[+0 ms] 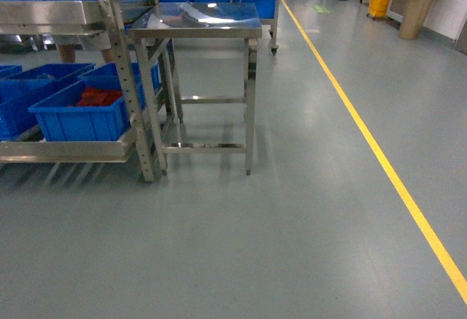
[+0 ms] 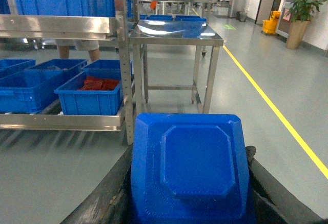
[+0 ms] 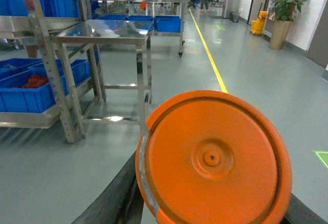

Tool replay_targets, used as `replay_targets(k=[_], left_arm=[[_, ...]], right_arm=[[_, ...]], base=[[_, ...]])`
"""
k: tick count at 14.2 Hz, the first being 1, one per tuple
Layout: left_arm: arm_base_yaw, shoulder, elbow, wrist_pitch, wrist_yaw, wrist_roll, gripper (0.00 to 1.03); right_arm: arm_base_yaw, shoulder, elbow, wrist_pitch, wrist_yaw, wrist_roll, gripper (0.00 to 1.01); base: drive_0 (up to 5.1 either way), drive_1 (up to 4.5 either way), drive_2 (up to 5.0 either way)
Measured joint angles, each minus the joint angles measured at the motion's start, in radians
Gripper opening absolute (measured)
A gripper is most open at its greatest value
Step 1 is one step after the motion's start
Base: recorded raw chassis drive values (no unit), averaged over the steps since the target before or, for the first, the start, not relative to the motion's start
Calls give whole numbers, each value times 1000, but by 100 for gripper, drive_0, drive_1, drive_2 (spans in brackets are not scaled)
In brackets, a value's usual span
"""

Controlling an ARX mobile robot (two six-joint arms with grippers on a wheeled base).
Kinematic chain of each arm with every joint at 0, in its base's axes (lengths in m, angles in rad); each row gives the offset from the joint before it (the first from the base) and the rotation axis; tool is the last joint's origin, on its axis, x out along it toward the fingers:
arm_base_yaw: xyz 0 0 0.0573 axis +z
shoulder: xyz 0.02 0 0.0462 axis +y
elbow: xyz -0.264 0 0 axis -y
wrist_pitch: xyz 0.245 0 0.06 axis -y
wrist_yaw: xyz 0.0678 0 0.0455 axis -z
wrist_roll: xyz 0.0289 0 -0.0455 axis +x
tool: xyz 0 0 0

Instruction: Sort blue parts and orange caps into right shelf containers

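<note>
In the left wrist view a blue part (image 2: 192, 170) with a raised octagonal face fills the space between the dark fingers; my left gripper (image 2: 189, 185) is shut on it. In the right wrist view my right gripper (image 3: 210, 203) is shut on a round orange cap (image 3: 212, 157), held on edge with its face to the camera. Neither gripper shows in the head view. The shelf containers, bright-blue crates (image 1: 73, 118), sit on the low tier of a steel rack at the left. The nearest crate (image 2: 89, 98) holds red-orange pieces (image 1: 98, 98).
A steel table (image 1: 197, 23) on thin legs stands right of the rack post (image 1: 128, 78). A yellow floor line (image 1: 379, 151) runs along the right. Beyond are more blue crates (image 3: 166, 24), a potted plant (image 1: 416, 5) and a yellow mop bucket (image 1: 379, 5). A person's legs (image 2: 77, 47) show behind the rack.
</note>
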Motion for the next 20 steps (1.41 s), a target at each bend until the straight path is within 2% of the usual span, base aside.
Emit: replay_targets(k=[20], left_arm=[[0,0,0,-1,0,0,43]], right_arm=[[0,0,0,-1,0,0,43]], base=[[-3,414,-419]])
